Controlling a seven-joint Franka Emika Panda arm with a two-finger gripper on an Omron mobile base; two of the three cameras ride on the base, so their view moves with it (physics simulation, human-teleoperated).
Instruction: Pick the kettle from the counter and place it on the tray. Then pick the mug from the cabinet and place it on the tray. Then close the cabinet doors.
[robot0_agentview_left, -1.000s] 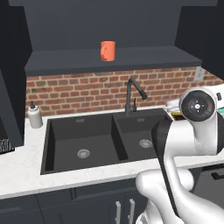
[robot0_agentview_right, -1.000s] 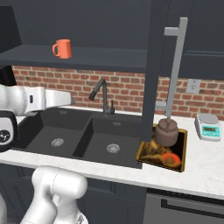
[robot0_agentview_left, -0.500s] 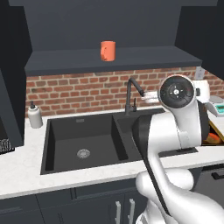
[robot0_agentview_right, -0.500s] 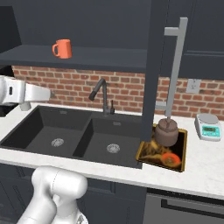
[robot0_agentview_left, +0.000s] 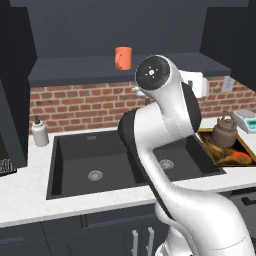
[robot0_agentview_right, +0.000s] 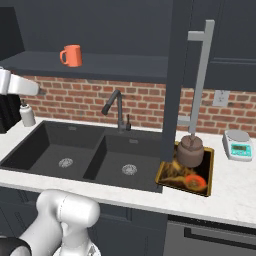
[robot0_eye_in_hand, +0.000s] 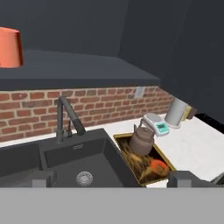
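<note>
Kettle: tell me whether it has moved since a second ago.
No. In the right base view the kettle sits on the tray as before, same spot beside the sink.

Kitchen: black sink (robot0_agentview_left: 100, 165), faucet (robot0_agentview_right: 114, 107), brick backsplash (robot0_agentview_right: 145, 102).

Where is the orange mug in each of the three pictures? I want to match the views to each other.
Left base view: the mug stands on the cabinet shelf, top centre, just left of the arm's round joint.
Right base view: the mug is at the upper left on the same shelf.
Hand view: the mug is cut by the left edge, upper left.
Shared landmark: the kettle on the tray.
</note>
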